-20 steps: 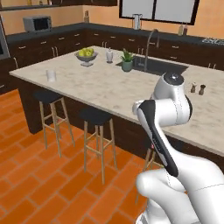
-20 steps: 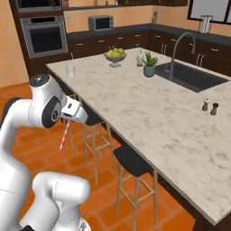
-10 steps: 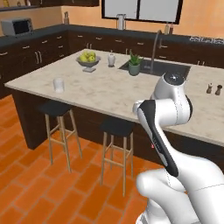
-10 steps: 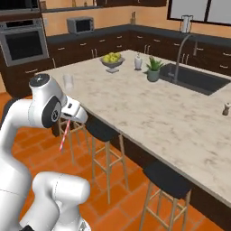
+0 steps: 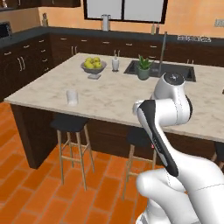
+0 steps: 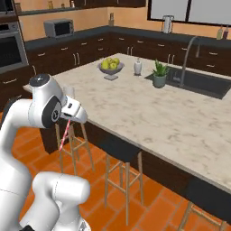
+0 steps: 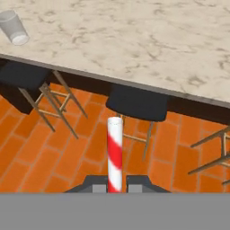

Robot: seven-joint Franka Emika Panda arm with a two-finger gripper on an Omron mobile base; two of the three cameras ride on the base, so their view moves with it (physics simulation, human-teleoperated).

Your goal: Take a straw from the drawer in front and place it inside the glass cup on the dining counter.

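A: State of the jaws?
B: Clamped on the straw [image 7: 115, 152], which hangs over the floor beside the worktop [image 5: 113, 94].
A: The cup [image 5: 71, 97]?
B: Upright near the worktop's left front corner.

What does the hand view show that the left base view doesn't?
Hand view alone: the red-and-white striped straw, clamped between the gripper fingertips and pointing out over the orange floor tiles.

Left base view alone: the fruit bowl with yellow-green fruit, a small white bottle, the potted plant, the sink and the robot's own arm.

Both: the glass cup standing near the edge of the marbled dining counter, and black stools tucked under it.
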